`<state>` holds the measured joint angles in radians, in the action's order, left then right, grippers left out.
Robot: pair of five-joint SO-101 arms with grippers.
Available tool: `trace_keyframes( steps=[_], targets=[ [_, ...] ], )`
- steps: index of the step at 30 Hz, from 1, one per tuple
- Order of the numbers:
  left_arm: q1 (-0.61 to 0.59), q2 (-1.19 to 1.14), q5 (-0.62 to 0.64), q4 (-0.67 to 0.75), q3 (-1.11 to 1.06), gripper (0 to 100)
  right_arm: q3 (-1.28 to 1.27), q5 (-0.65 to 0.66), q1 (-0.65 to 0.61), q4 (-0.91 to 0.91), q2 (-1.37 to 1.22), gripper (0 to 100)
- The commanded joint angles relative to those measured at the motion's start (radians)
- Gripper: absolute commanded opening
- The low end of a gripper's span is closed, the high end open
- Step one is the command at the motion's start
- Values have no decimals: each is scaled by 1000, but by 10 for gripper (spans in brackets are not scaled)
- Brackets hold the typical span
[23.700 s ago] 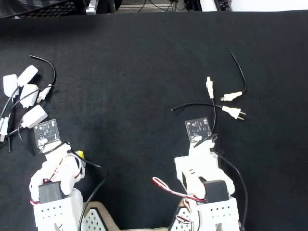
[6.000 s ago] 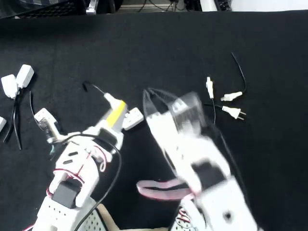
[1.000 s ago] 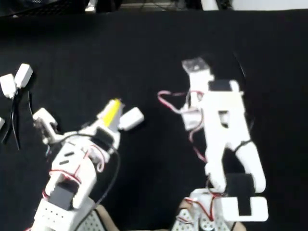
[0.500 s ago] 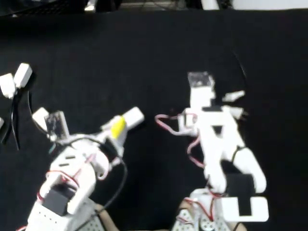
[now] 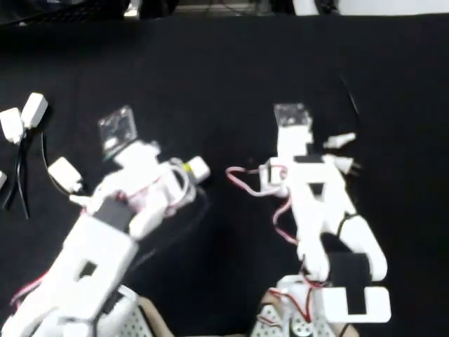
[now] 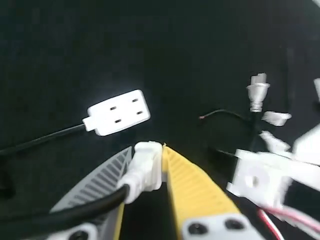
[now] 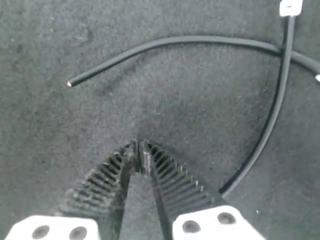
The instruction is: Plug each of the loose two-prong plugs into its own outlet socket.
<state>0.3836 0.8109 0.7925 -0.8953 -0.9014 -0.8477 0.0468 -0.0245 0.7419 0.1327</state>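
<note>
Left wrist view: left claw (image 6: 148, 148) clamped a white plug (image 6: 142, 172) between its fingers, outlet socket (image 6: 117, 112) lying just ahead. Right claw (image 7: 138, 152) sat pinched shut, empty, black cord (image 7: 175, 42) ahead.

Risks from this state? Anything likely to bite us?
1. The left end effector pinches a corded white piece only near its tips; it may twist or slip.
2. The socket lies loose on the table; insertion force may slide it.
3. The right end effector is shut and empty among crossing cords; it may snag one.
</note>
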Motion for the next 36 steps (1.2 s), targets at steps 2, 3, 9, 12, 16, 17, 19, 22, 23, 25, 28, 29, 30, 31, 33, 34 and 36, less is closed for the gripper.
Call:
trace_keyframes(
  steps=[2,3,9,12,16,17,19,22,23,25,28,29,30,31,33,34,36],
  targets=[
    [-31,-216,11,-3,157,29,1,-8,9,-15,4,12],
    [-47,-238,9,-9,188,29,-1,-8,9,-26,4,12],
    [-90,-279,-48,-75,349,29,-2,-8,-15,-32,4,12],
    [-85,-311,-71,-106,400,29,-2,-8,-15,-32,4,12],
    [-85,-405,-101,-149,476,28,-2,-8,-15,-29,4,11],
    [-85,-439,-104,-166,499,28,-2,-8,-15,-29,4,11],
    [-85,-517,-103,-199,556,28,-4,-8,-12,-29,4,11],
    [-85,-637,-103,-245,661,28,-4,-8,-11,-26,4,11],
    [-84,-671,-103,-259,700,28,-4,-8,-11,-26,4,11],
    [-70,-741,-97,-293,785,28,-4,-9,-11,-25,4,11],
    [-35,-825,-95,-356,892,28,-16,-9,-9,-28,12,11],
    [-18,-850,-95,-373,921,28,-16,-9,-9,-28,12,11],
    [-4,-875,-94,-388,947,28,-15,-9,-9,-28,12,11],
    [7,-896,-92,-404,972,28,-15,-9,-9,-29,12,11],
    [22,-939,-72,-431,1018,28,-15,-9,-9,-29,12,11],
    [27,-957,-68,-443,1035,28,-15,-9,-9,-29,12,11],
    [28,-994,-58,-466,1058,28,-15,-9,-9,-29,12,11]
  ],
)
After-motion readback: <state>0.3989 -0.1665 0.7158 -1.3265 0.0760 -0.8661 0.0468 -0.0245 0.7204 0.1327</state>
